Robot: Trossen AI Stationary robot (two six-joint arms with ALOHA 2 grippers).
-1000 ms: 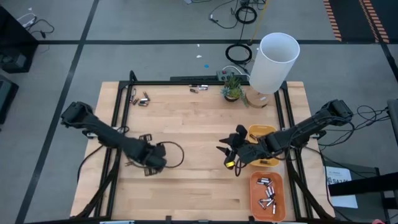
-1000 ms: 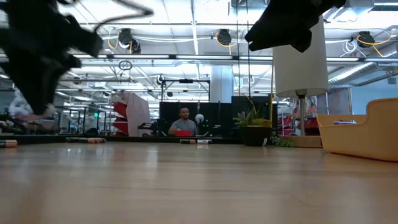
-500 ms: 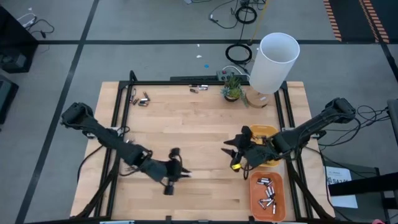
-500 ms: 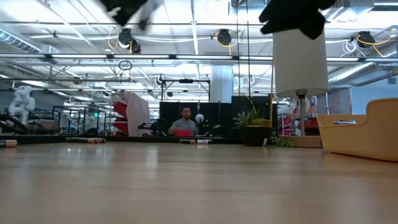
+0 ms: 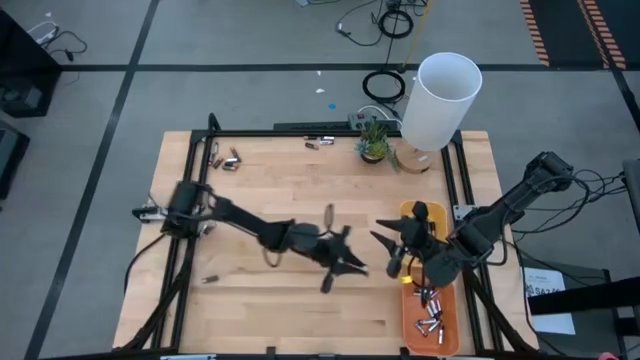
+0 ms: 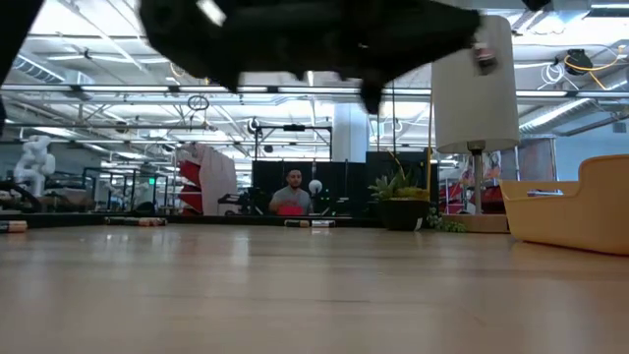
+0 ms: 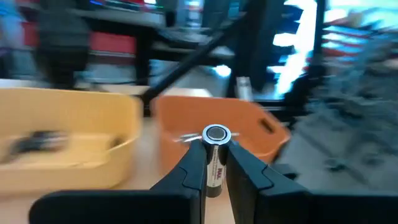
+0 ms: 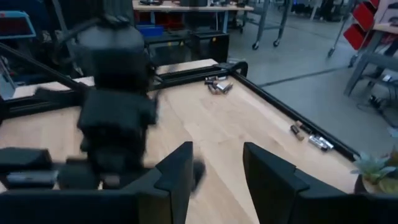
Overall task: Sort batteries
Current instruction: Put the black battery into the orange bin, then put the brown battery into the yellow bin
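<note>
Partly sorted: several batteries (image 5: 430,320) in the orange tray (image 5: 411,318), one battery (image 7: 215,163) pinched in the left hand (image 5: 340,262) mid-surface, right hand (image 5: 400,250) spread, strays (image 5: 228,160) left at the far edge

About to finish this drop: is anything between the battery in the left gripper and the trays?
Nothing visible. The left gripper holds a battery, and bare table lies between it and the orange tray and yellow tray.
</note>
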